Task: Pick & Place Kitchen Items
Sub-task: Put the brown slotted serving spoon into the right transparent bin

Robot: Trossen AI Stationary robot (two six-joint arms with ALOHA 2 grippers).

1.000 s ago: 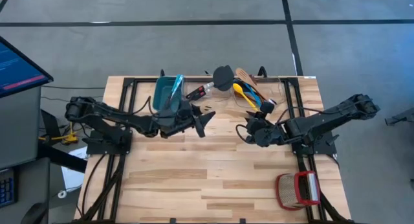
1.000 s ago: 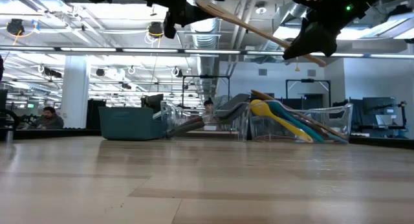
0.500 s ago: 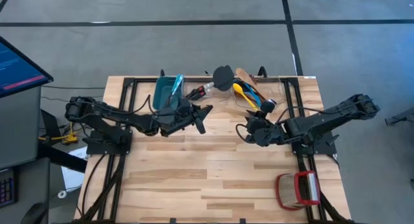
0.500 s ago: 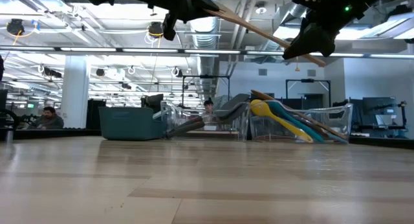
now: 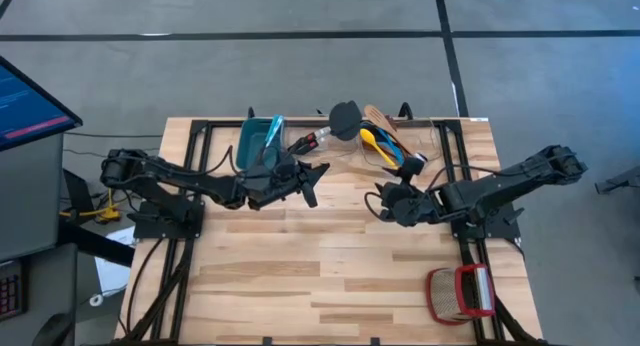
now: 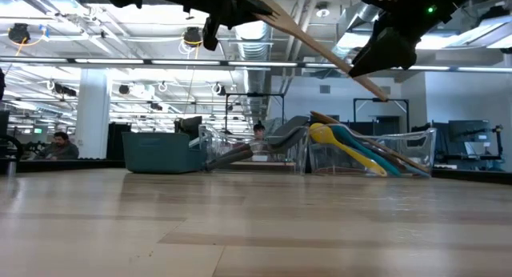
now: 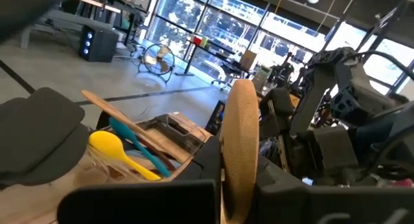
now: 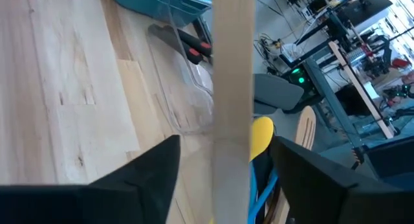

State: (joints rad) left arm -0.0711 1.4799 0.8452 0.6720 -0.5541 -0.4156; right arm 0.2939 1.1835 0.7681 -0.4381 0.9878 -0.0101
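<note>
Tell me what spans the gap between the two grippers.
In the low view, a wooden utensil slants from the shut left gripper to the right gripper, whose fingers stand apart around it.

Robotics lab: exposed ceiling ducts (image 6: 264, 37), workstation monitors (image 6: 188, 125), seated person (image 6: 58, 145).

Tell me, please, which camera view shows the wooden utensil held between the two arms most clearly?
The low view: the whole wooden utensil slants between the grippers. The left wrist view shows its wooden end edge-on; the right wrist view only a stretch of handle; from above it is barely visible.
</note>
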